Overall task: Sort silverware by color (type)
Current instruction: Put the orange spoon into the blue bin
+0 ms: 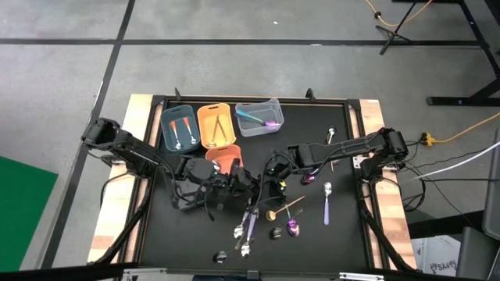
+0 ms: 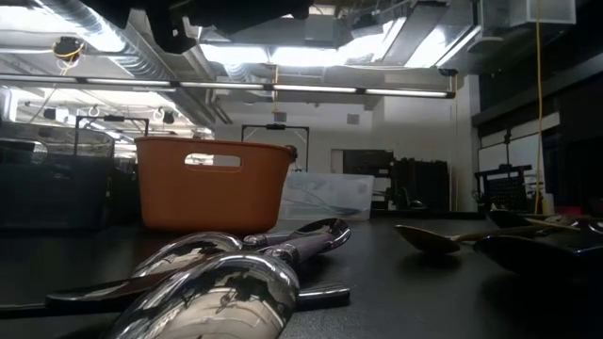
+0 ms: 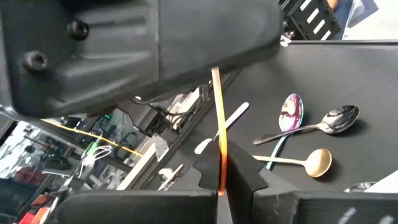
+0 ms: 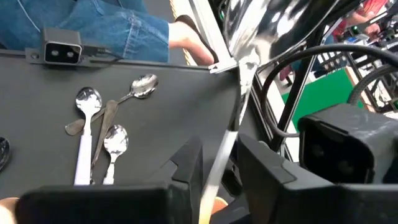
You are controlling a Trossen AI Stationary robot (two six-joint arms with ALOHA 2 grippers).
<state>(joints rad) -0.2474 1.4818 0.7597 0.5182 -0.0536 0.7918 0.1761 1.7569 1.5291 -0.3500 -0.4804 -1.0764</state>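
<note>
We found both grippers meeting near the orange bin [image 1: 223,158] at the middle of the black table [image 1: 156,234]. The left gripper [image 3: 221,177] was clamped shut on the thin orange utensil [image 3: 217,118], whose handle stood up between its fingers. The right gripper [image 4: 217,163] had a silver utensil [image 4: 239,81] lying between its jaws, which stood parted with a gap at each side, so we judged it loosening rather than firmly gripping.

Most of the remaining silverware [image 1: 269,218] lay loose on the table, on the side of the orange bin away from the row of bins: silver spoons, a gold spoon [image 3: 317,163] and a purple iridescent one [image 3: 291,113]. A few sorted pieces already sat in the blue bin [image 1: 179,129], the yellow-orange bin [image 1: 215,125] and the clear bin [image 1: 258,117].

To do this step well, we thought the left gripper should carry the orange piece squarely over the orange bin before letting go, keeping low so it would not bounce out, while the right arm drew clear so the two would not tangle.
</note>
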